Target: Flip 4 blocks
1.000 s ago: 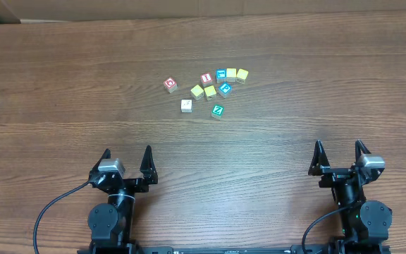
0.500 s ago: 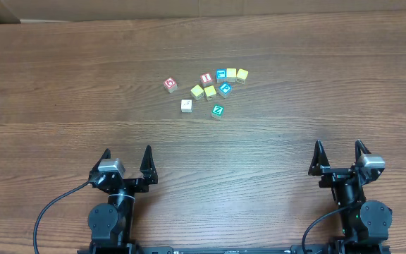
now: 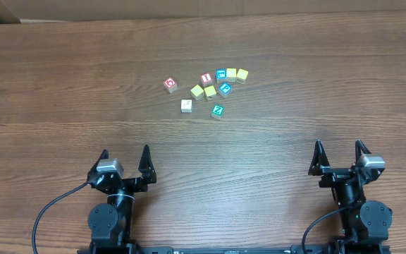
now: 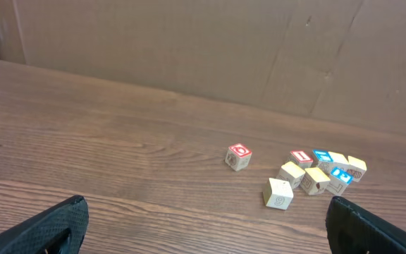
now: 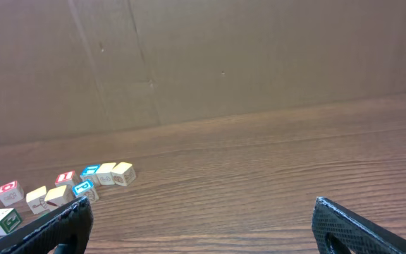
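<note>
Ten blocks lie in a loose cluster at the table's far middle. Among them are a red "O" block (image 3: 169, 84) (image 4: 239, 156) (image 5: 8, 190), a whitish block (image 3: 187, 105) (image 4: 279, 193), a blue "P" block (image 3: 225, 89) (image 4: 341, 175) (image 5: 83, 188) and a green "Z" block (image 3: 218, 111) (image 5: 4, 221). My left gripper (image 3: 125, 154) (image 4: 206, 212) rests open near the front left, far from the blocks. The right gripper (image 3: 338, 147) (image 5: 201, 212) stands open at the front right with nothing between its fingers.
Mixed in with the cluster are yellow cubes (image 3: 197, 91) (image 3: 242, 74), a red "1" cube (image 3: 206, 78) and another blue cube (image 3: 221, 74). Cardboard walls (image 4: 189, 49) stand behind the table's far edge. A black cable (image 3: 48, 212) loops by the left arm's base.
The left gripper has shifted very slightly to the left. The blocks and the right arm have not moved.
</note>
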